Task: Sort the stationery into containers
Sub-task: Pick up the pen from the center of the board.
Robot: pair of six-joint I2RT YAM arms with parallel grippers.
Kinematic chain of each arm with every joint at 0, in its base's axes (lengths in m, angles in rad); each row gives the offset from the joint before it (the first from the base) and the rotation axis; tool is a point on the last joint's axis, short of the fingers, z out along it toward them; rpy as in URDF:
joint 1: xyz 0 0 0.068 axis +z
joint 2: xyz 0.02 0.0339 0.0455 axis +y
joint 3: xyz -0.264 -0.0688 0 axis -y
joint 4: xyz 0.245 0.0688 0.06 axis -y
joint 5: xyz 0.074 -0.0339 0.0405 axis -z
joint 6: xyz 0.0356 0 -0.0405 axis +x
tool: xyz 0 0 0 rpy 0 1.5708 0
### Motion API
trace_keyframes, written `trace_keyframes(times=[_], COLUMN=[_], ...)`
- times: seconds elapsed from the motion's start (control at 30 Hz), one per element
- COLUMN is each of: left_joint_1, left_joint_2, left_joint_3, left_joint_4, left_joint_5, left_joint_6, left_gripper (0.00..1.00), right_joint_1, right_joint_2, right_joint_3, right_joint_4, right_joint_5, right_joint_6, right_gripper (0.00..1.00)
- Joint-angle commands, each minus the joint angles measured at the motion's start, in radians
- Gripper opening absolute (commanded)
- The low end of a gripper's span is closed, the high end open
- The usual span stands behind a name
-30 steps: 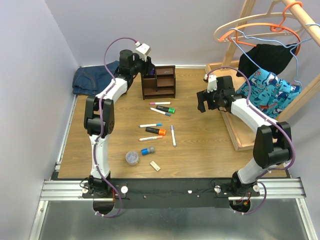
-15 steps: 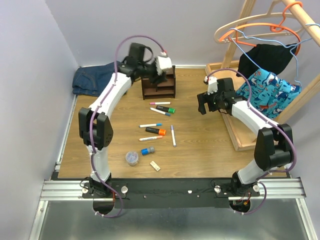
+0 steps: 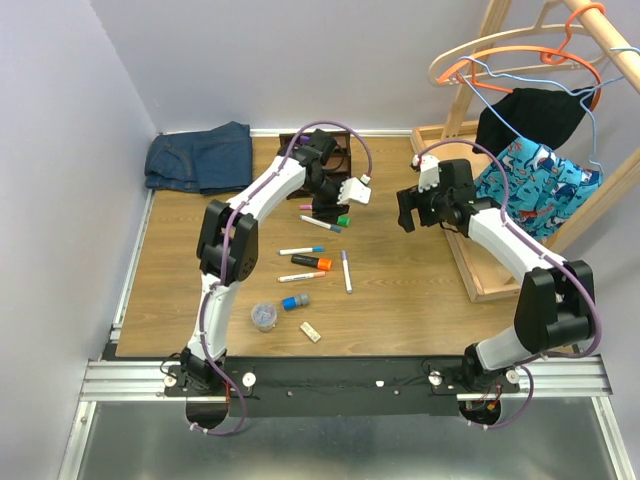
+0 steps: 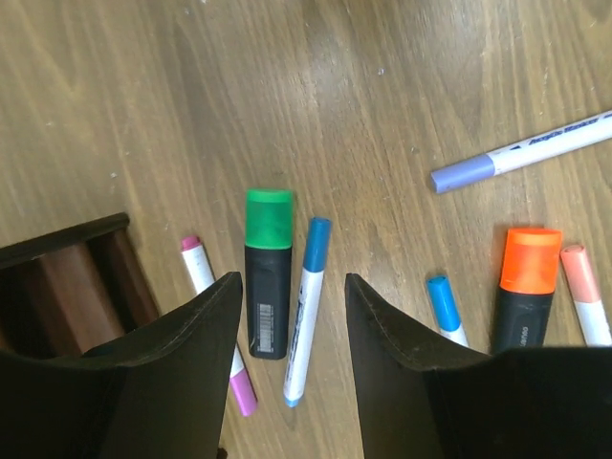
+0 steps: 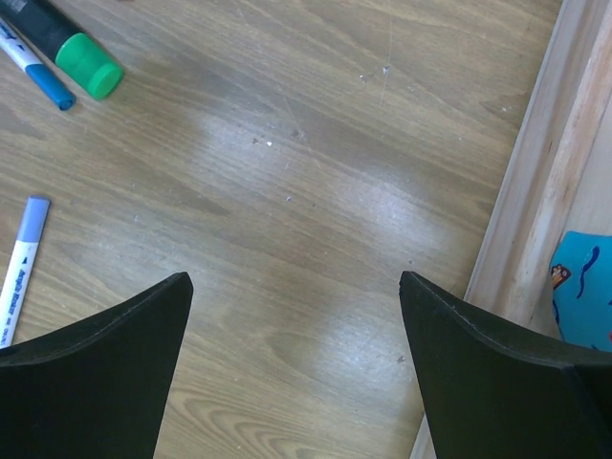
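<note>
Left claw [image 4: 290, 287] hangs spread, gripping nothing, over the green highlighter [image 4: 268, 277] lying on the counter [image 4: 382, 115] beside the organiser [image 4: 67, 277], lower left in my wrist view; overhead, my arm mostly hides that organiser. Right claw [image 5: 295, 282] gapes wide.

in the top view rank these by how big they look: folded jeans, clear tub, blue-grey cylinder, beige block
1. folded jeans, by far the largest
2. clear tub
3. blue-grey cylinder and beige block: they look about alike, so not ranked
</note>
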Motion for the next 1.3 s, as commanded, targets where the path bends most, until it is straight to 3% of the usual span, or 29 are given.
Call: trace_keyframes(times=[0.0, 0.67, 1.27], left_joint_1=[-0.027, -0.036, -0.057], left_joint_2=[0.092, 0.302, 0.368], left_joint_3=[0.117, 0.321, 0.342], left_joint_4=[-0.1, -0.122, -0.174], left_joint_5=[-0.083, -0.155, -0.195], left_joint_6=[0.043, -0.004, 0.032], left_gripper=[0.56, 0.54, 0.47], right_joint_1=[-0.006, -0.006, -0.015], right_joint_2=[-0.043, -0.052, -0.017], right_joint_3=[-0.032, -0.051, -0.04], right_joint_4=[0.012, 0.014, 0.02], right_joint_5=[-0.03, -0.037, -0.033], right_joint_6=[0.017, 0.036, 0.039], right_gripper=[0.97, 0.97, 0.97])
